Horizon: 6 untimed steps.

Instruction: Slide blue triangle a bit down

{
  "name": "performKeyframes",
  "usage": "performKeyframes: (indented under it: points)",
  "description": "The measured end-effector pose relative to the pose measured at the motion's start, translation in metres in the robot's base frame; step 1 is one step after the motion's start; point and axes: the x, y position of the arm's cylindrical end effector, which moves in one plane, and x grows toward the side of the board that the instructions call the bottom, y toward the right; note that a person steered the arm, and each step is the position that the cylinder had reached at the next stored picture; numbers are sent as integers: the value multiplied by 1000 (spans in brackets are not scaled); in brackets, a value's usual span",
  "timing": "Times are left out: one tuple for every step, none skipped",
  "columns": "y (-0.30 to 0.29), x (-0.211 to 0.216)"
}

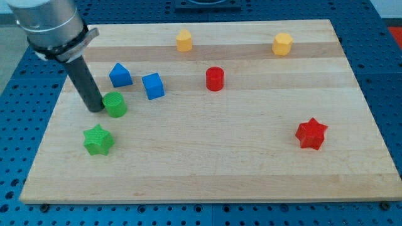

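Note:
The blue triangle (120, 75) sits on the wooden board (207, 163) at the upper left. My tip (96, 109) rests on the board below and to the left of it, touching or nearly touching the left side of the green cylinder (115, 104). A blue cube (152, 86) lies just right of the blue triangle.
A green star (98, 140) lies below my tip. A red cylinder (215, 78) is at the upper middle. Two yellow blocks (183, 41) (282, 44) sit along the top. A red star (311, 134) is at the right.

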Motion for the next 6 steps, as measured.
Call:
performKeyframes:
  points:
    - [-10, -68]
    - [-18, -150]
    - [6, -198]
    - [16, -188]
    - [15, -144]
    - [15, -103]
